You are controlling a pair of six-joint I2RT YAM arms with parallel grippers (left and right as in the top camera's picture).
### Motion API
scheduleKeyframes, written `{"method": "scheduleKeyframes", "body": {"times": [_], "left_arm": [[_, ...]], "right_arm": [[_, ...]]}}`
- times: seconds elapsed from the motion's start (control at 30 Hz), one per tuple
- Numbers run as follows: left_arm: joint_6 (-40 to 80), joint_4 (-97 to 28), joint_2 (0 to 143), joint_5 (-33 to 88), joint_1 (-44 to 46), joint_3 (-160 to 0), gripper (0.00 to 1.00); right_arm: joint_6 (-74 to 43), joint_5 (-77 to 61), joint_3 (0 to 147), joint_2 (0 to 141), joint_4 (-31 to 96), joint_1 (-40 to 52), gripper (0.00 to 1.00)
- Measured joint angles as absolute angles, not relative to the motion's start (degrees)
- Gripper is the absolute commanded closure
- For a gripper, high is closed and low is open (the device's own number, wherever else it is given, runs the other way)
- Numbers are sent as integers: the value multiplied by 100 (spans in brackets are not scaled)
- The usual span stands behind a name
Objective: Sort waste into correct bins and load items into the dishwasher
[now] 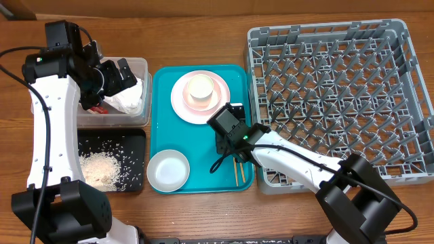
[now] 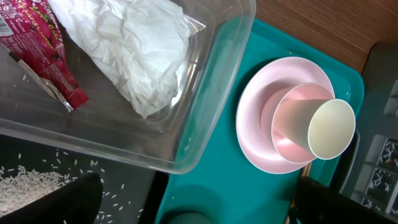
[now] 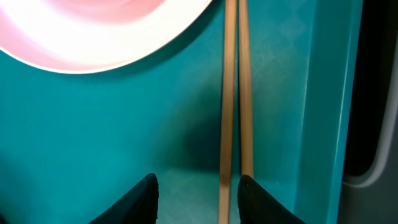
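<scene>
My left gripper (image 1: 121, 76) hangs open over the clear tub (image 2: 208, 118). In the tub lie the crumpled white napkin (image 2: 137, 50) and the red snack wrapper (image 2: 43, 53). Rice (image 1: 102, 166) covers the black tray (image 1: 135, 139). On the teal tray (image 1: 163, 129) a pink plate (image 2: 252, 146) carries a pinkish bowl (image 2: 285, 134) with a white cup (image 2: 331, 127) in it. A white bowl (image 1: 168, 171) sits nearer the front. My right gripper (image 3: 198, 199) is low over the chopsticks (image 3: 229, 93), open. One stick lies between its fingers, the other by the right fingertip (image 3: 255, 199).
The grey dish rack (image 1: 339, 95) with upright pegs fills the right side of the table, its edge next to the teal tray. The tub and black tray stand left of the teal tray, one behind the other.
</scene>
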State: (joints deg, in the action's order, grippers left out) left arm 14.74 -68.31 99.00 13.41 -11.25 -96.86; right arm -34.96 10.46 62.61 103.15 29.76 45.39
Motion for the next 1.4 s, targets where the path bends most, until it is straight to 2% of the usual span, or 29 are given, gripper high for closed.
{"method": "scheduleKeyframes", "body": {"times": [0.13, 0.27, 0.77, 0.87, 0.9, 1.13, 1.4], "left_arm": [[1474, -6831, 9900, 1341, -1125, -9684, 0], [1474, -6829, 9900, 1339, -1125, -9686, 0], [1474, -6831, 9900, 1341, -1125, -9686, 0], [1474, -6831, 9900, 1341, -1125, -9684, 0], [1474, -6831, 9900, 1341, -1125, -9684, 0], [1474, -6829, 9900, 1339, -1125, -9686, 0], [1474, -6834, 9900, 1341, -1125, -9686, 0]], "right_arm": [[-3540, 1046, 6134, 10315, 2773, 4536, 58], [-3570, 1035, 6053, 10315, 2753, 4536, 67], [-3601, 1028, 6036, 10584, 2596, 4536, 67], [-3603, 956, 6036, 10584, 2517, 4536, 71], [-3605, 893, 6036, 10584, 2491, 4539, 78], [-3682, 637, 6036, 10586, 2460, 4539, 84], [-3734, 727, 6036, 10630, 2401, 4539, 84]]}}
